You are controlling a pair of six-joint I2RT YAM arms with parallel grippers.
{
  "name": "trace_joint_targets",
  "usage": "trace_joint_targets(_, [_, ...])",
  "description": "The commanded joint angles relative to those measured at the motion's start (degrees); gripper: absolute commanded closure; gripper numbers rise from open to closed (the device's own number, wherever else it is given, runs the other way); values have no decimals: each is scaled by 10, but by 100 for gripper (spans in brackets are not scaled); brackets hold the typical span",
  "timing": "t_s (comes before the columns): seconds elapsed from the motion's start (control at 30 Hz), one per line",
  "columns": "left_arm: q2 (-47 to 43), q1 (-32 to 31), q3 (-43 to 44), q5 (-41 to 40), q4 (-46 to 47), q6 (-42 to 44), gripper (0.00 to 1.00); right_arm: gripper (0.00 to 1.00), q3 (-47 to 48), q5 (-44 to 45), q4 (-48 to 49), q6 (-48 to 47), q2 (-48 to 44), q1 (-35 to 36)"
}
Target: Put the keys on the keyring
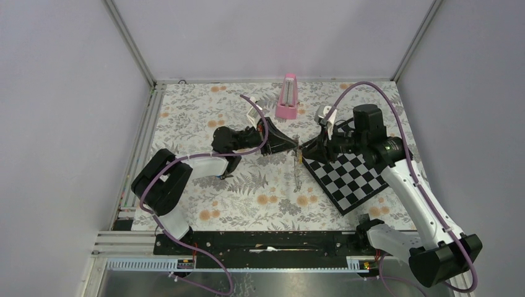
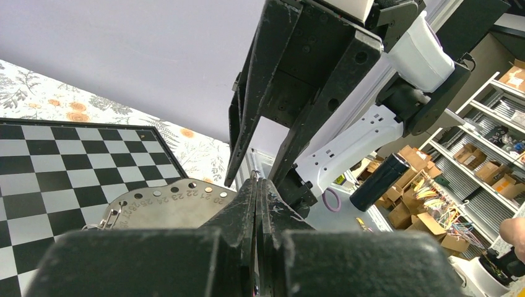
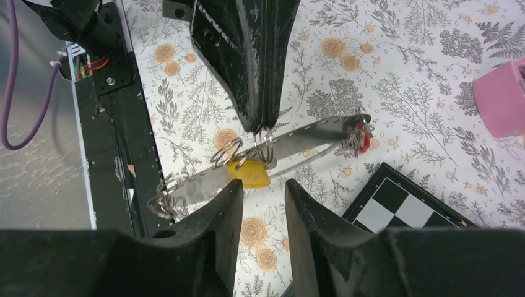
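The right gripper fills the bottom of its own wrist view. Its two black fingers are spread with a bare gap between them, gripping nothing, and their bases are cut off by the lower edge. Just beyond the tips sits the yellow key; only its plastic head shows, and the blade cannot be made out against the strap behind it. The left gripper reaches in from above, its fingers pressed together and pinching a silver wire ring of the keyring at their tips. How the ring sits between the pads is too small to tell. The keyring's flat grey strap runs slantwise over the flowered table cover, with further rings at both ends and a small red piece at the far one. Whether its ends touch the cover cannot be told. A pink block is cut off at the right edge, and a corner of the checkerboard shows below. Seen from overhead, the grippers meet tip to tip mid-table, and the strap is only a thin line beneath them.
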Motion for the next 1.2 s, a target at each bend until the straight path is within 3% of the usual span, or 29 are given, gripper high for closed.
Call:
trace_joint_targets(0.0, [7,-7,8,4,62,-4,100,61,32,-32,24,26,16,-3])
trace_joint_targets(0.37, [11,-12,9,8,69,-7,100,65,33,-42,42,42,33,-3])
trace_joint_targets(0.53, [12,-12,10,8,71,-7,100,78,23,-53,48,44,35,-3])
trace_joint_targets(0.7, [14,-12,9,11,71,2,100,100,32,-62,36,32,36,-3])
trace_joint_targets(0.77, [15,-12,9,18,66,22,100,100,43,-54,21,25,38,-3])
trace_joint_targets(0.9, [5,-9,20,51,-33,126,99,100,72,-10,-26,-1,48,0])
trace_joint_targets(1.03, [-12,-1,53,74,-195,267,79,100,116,60,-92,-38,67,22])
trace_joint_targets(1.17, [-13,2,97,96,-320,357,66,100,145,141,-138,-59,91,69])
